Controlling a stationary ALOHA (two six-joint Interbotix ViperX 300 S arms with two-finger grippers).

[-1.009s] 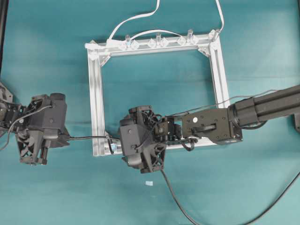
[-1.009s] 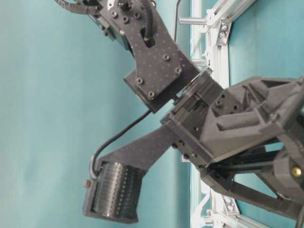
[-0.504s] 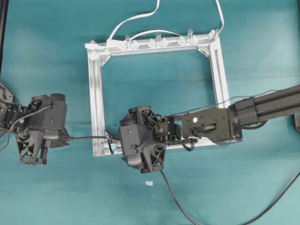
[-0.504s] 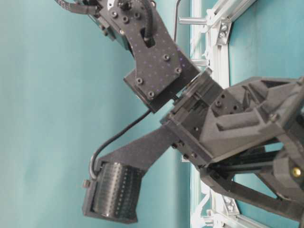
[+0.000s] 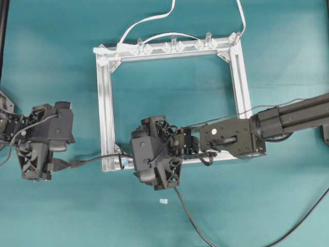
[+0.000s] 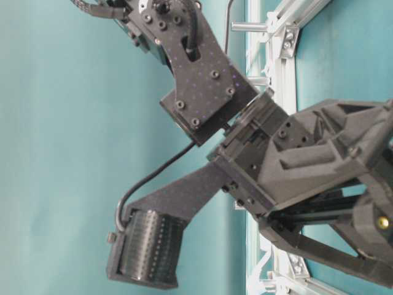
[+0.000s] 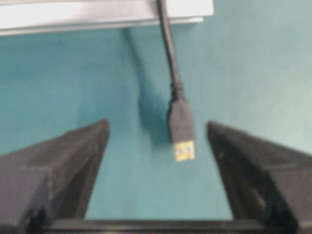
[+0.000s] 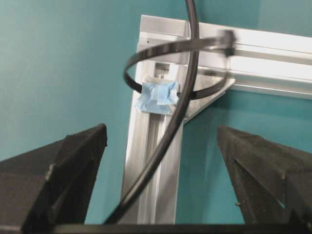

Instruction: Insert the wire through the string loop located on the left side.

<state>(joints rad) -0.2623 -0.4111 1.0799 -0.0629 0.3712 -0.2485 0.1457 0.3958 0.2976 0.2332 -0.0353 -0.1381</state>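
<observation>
Wire, thin round black, passes through string loop at aluminium frame corner; plug lies free on teal counter. Left tool released; right tool released.

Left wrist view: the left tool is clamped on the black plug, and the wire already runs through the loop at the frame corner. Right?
Not quite. The left tool is open, and the black plug lies loose between its fingers, as the left wrist view shows. The wire does run through the loop at the frame corner.
</observation>
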